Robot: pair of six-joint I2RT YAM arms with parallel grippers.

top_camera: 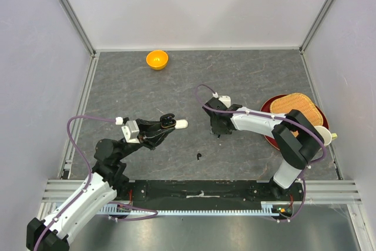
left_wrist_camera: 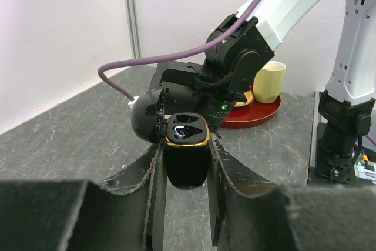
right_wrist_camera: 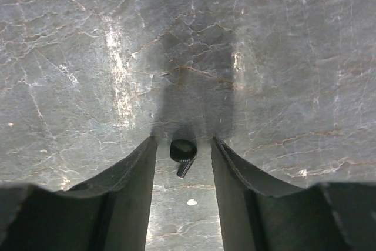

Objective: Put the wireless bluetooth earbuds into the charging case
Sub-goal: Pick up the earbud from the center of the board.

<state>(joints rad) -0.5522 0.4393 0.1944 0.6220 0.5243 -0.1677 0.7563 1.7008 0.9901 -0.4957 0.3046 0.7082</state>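
Left gripper [left_wrist_camera: 185, 152]: clenched on the charging case [left_wrist_camera: 187, 135], lid swung back, wells facing up.
Spare black earbud [top_camera: 199, 156]: lay loose on the table [top_camera: 264, 74], between the arms.
Right gripper [right_wrist_camera: 184, 138]: released, fingers astride another black earbud [right_wrist_camera: 183, 151], touching neither side.
Bud's axis: stem ran along the gap, pointing toward the wrist.
Coming move: probably a squeeze across the bud's width. The case waited to the right gripper's left.

The counter [top_camera: 252, 80] is dark grey with thin pale veins, like stone. Plain pale walls [top_camera: 194, 4] close it on three sides, joined by aluminium posts [top_camera: 69, 10]. Soft light gives weak shine on it.
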